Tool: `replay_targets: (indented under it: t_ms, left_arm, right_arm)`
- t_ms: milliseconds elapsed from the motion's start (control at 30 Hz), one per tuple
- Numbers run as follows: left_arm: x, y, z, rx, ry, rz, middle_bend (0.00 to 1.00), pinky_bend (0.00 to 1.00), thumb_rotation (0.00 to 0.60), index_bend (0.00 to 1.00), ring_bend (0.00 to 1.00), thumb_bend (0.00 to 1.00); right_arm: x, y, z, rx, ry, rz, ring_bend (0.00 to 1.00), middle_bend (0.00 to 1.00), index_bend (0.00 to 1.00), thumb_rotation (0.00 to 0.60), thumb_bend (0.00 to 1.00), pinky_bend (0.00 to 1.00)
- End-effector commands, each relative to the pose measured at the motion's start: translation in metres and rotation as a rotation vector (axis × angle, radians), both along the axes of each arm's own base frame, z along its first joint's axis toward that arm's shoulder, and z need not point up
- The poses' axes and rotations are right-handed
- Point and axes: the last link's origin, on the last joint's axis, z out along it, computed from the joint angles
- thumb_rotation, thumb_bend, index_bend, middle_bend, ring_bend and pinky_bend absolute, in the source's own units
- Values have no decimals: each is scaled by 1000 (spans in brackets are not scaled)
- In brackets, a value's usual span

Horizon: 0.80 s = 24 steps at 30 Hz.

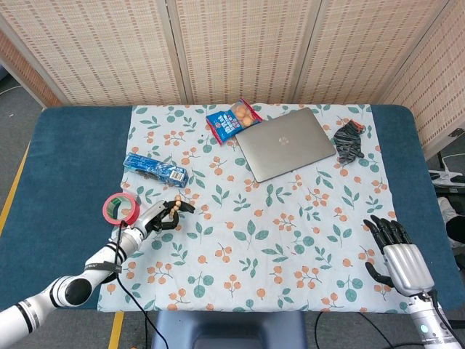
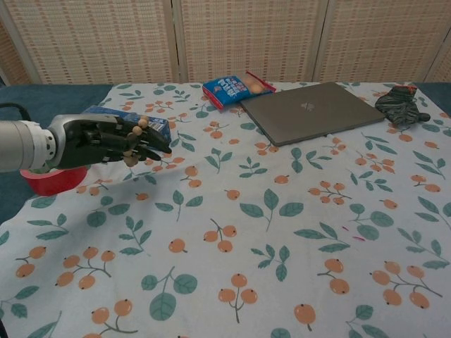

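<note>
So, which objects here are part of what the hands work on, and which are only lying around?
In hand:
- left hand, holding a wooden bead bracelet
- red tape roll, right beside that hand
- blue packet, a little beyond it

Lying about:
- closed laptop
- snack bag
- dark glove
- right hand, open, at the cloth's near edge

Matt black plastic left hand (image 2: 106,143) holding tan wooden beads, on a brushed silver metal wrist. Glossy red roll of tape (image 1: 119,208) at its nine o'clock. Soft printed cotton cloth (image 1: 290,240) over blue fabric worktop (image 1: 65,167). Smooth matt grey metal laptop (image 1: 285,144); shiny blue foil snack bag (image 1: 232,120) at its ten o'clock.
</note>
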Motion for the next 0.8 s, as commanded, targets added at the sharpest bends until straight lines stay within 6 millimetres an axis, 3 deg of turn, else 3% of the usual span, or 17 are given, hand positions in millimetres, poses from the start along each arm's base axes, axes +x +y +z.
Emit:
replay_targets:
  t_ms: [33, 333, 667, 733, 800]
  left_arm:
    - [-12, -7, -15, 79, 192, -141, 181, 0, 600, 302, 0, 1000]
    - [-22, -23, -38, 153, 468, -366, 127, 0, 600, 186, 0, 1000]
    - [-21, -34, -36, 231, 590, -474, 80, 0, 600, 76, 0, 1000]
    - [-22, -36, -31, 275, 637, -504, 99, 0, 600, 73, 0, 956]
    - [-22, -38, -24, 324, 678, -532, 118, 0, 600, 71, 0, 817]
  right_arm:
    - [0, 0, 0, 2, 0, 1, 0, 0, 0, 600, 266, 0]
    - [0, 0, 0, 1, -1, 0, 0, 0, 0, 600, 265, 0]
    - [0, -1, 0, 2, 1, -1, 0, 0, 0, 600, 266, 0]
    - [0, -1, 0, 1, 1, 0, 0, 0, 0, 600, 266, 0]
    - [0, -1, 0, 1, 1, 1, 0, 0, 0, 600, 266, 0]
